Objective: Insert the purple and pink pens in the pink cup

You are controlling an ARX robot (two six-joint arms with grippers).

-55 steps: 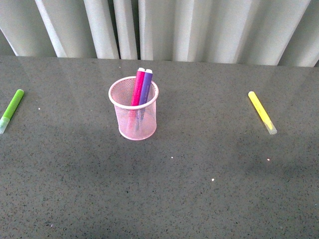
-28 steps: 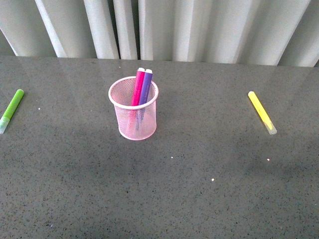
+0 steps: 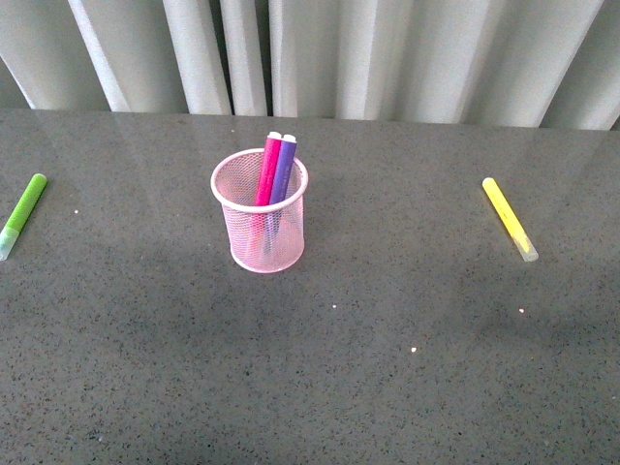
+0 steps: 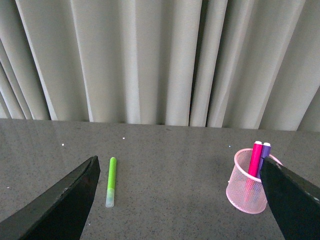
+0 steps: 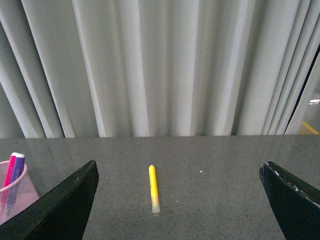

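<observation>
The pink cup [image 3: 262, 228] stands upright on the grey table, left of centre. The pink pen [image 3: 268, 170] and the purple pen [image 3: 283, 172] stand inside it side by side, leaning on the far rim, white tips up. Neither arm shows in the front view. In the left wrist view the cup [image 4: 247, 187] with both pens [image 4: 256, 158] is near one finger; the left gripper [image 4: 182, 200] is open and empty, well back from it. The right gripper [image 5: 180, 200] is open and empty; the cup [image 5: 15, 192] shows at the edge of its view.
A lime-green marker [image 3: 21, 214] lies at the table's left edge, also in the left wrist view [image 4: 111, 181]. A yellow marker [image 3: 510, 219] lies at the right, also in the right wrist view [image 5: 153, 188]. Grey curtains [image 3: 387, 53] hang behind the table.
</observation>
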